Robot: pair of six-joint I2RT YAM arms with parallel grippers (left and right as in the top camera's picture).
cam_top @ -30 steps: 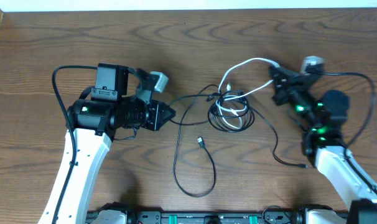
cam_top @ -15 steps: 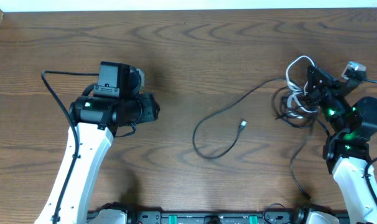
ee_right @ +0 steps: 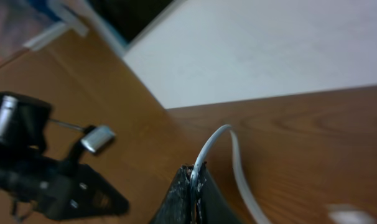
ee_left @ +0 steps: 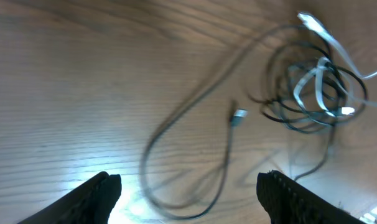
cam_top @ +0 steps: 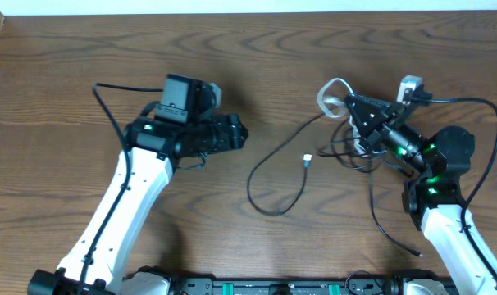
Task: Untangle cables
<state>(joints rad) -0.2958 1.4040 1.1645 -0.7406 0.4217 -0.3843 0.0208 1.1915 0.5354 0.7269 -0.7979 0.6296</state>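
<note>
**Operator:** What was the state of the right gripper (ee_right: 193, 180)?

**Technician:** Its jaws were closed narrowly on the white cable (ee_right: 221, 140), which arched up from the fingertips. The grip sat just above the bundle (cam_top: 359, 146), on the right side of the table (cam_top: 109, 49).

**Operator:** And the left gripper (ee_left: 190, 190)?

**Technician:** Its jaws stood wide apart with nothing between them. It hovered left of centre, facing the bundle and well apart from it.

**Operator:** How should the step have been carried out?

**Technician:** The step appeared to be drawing the white cable clear of the black loops. The recommended procedure was to pull slowly along the cable's own run and to stop if the black coils lifted with it. The empty left gripper could have pinned the coils low down, beside the white strand and not on it.

**Operator:** What lay around the work?

**Technician:** One loose black cable (cam_top: 269, 184) lay in an open curve between the arms. Its plug (cam_top: 307, 159) was near the bundle, and its other end ran up toward the coils. A second black cable (cam_top: 380, 217) trailed toward the front edge.

**Operator:** Were there obstructions?

**Technician:** The loose black cable lay across the left gripper's likely approach and could have snagged. Whether the white cable was knotted inside the bundle could not be determined.
</note>
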